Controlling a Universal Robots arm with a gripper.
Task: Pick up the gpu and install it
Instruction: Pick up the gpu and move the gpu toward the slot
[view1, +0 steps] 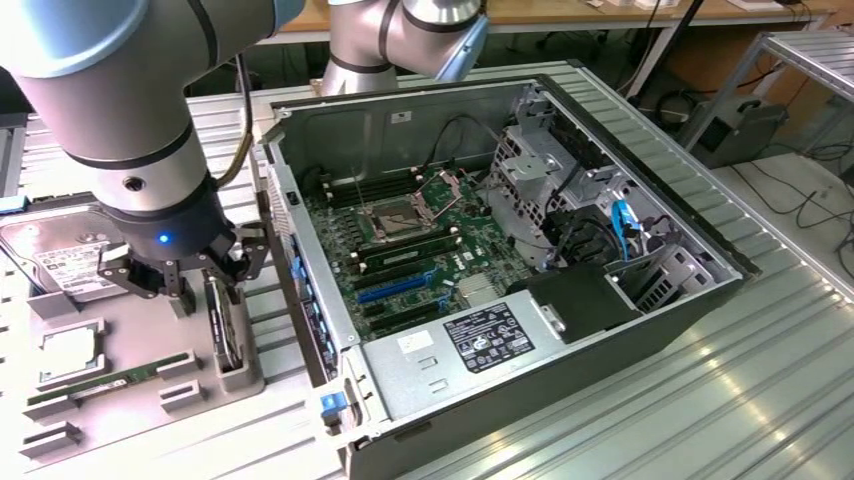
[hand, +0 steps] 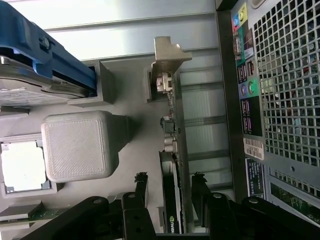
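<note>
1. Farthest from the computer case (view1: 561, 240), toward the exterior view's left, a hard drive (view1: 64, 262), a processor chip (view1: 67, 352) and a memory stick (view1: 110, 380) lie in the grey holder plate (view1: 140, 325).
2. Nearer the computer case, at the plate's edge just beside the case's rear wall, the gpu (hand: 172, 200) stands on edge in a slot. Its metal bracket (hand: 167, 62) is at the end away from the exterior camera.
3. The gripper (hand: 170, 186) hangs over the card, spread wide, with one of its fingers (hand: 141, 184) on each side. Neither appears to touch it.
4. Risk: if the card is not centred between them, one finger would meet it first and lever it sideways, jamming it in the slot.
5. Risk: the card is thin, so a shallow pinch could slip. With the computer case this close, the bracket could also snag its wall.
</note>
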